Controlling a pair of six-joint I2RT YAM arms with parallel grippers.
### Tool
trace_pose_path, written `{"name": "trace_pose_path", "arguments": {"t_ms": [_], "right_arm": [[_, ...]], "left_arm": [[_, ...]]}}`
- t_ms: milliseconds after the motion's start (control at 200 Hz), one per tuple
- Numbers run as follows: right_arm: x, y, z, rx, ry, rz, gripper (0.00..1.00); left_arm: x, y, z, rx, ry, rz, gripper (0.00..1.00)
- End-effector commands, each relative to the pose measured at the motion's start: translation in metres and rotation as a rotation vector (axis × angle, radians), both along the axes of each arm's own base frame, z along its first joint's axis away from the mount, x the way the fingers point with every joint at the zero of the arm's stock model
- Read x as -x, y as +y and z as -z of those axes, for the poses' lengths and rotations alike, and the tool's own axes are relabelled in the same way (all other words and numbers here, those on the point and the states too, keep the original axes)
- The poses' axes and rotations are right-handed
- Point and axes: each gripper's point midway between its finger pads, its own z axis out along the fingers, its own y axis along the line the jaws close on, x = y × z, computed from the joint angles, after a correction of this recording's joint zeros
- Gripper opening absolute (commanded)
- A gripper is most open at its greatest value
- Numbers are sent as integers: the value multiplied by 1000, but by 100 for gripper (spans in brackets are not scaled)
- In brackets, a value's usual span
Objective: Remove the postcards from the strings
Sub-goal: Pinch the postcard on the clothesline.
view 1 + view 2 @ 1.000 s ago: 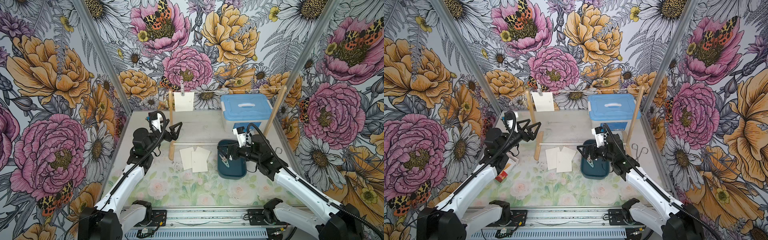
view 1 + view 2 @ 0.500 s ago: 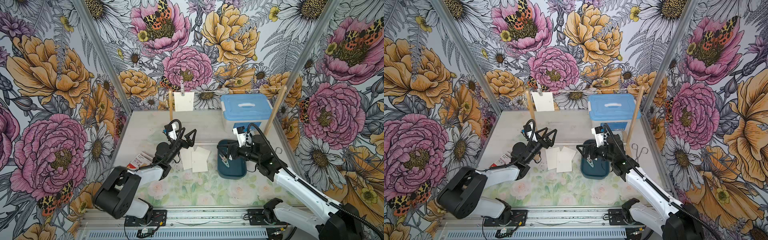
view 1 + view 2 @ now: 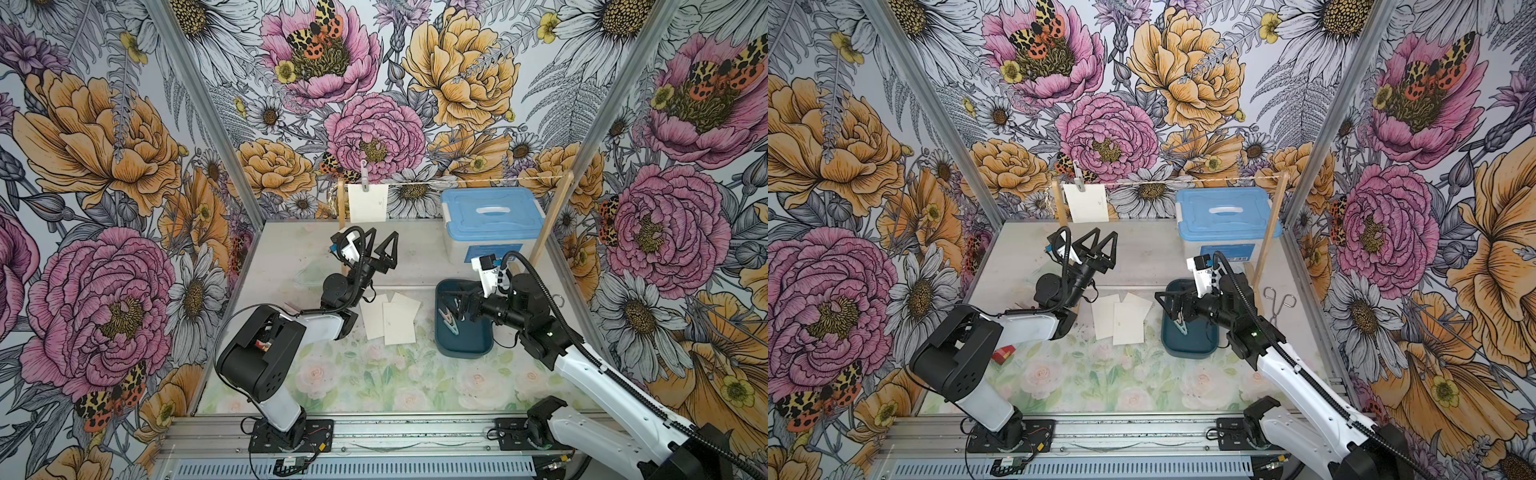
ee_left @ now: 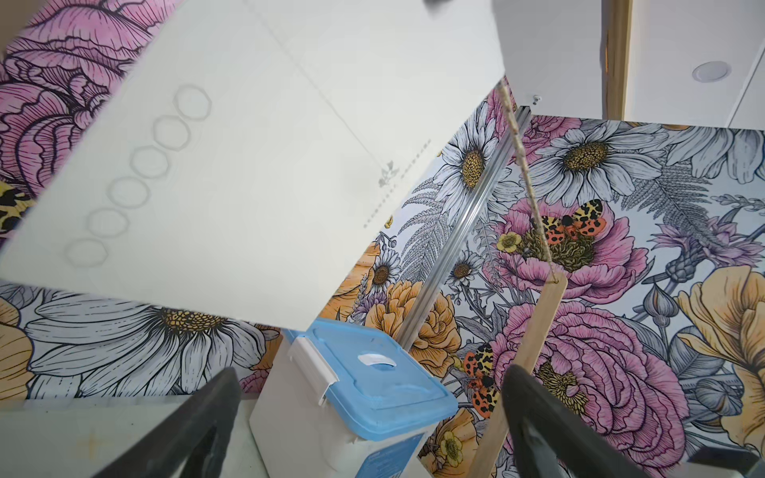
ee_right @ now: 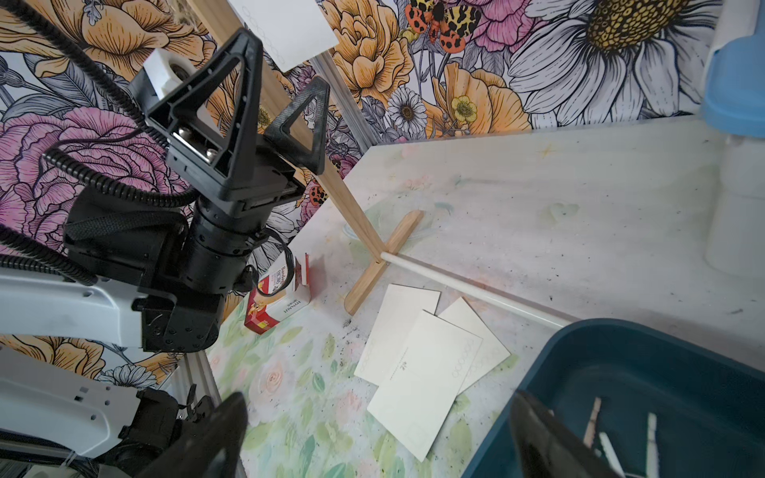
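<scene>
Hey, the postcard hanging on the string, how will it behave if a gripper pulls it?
The hanging postcard lies flat, uncurled, so it is probably light, fairly stiff card. A single peg holds its top edge, so a push would likely swing it. Pulled, it may tug the thin string before slipping free.

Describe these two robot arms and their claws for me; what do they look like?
The left arm and right arm both have glossy white shells between chunky black joints, and a black coiled cable runs along each to a white camera block at the wrist. The left gripper and right gripper each have two black fingers shaped like hollow triangles.
</scene>
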Motion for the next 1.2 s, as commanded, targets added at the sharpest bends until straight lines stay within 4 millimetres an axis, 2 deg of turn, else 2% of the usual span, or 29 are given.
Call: {"name": "trace_pose_path", "arguments": {"t_ms": [0, 225, 445, 550, 786, 981, 1196], "right_arm": [[3, 4, -12, -10, -49, -28, 97], [4, 5, -14, -14, -54, -32, 97], [4, 5, -11, -17, -49, -29, 97], [3, 5, -8, -19, -45, -29, 97], [1, 8, -5, -22, -38, -35, 96], [1, 8, -1, -19, -32, -32, 96], [1, 10, -4, -27, -40, -34, 96]], "left_arm": [[-7, 14, -15, 44, -52, -60, 99], [-19, 18, -19, 65, -56, -72, 99], [-13, 9, -43, 67, -119, -17, 98], [-4, 3, -46, 65, -127, 4, 95], [13, -5, -39, 53, -112, 42, 81], [28, 2, -41, 59, -111, 47, 70], [38, 14, -45, 66, -118, 75, 44]]}}
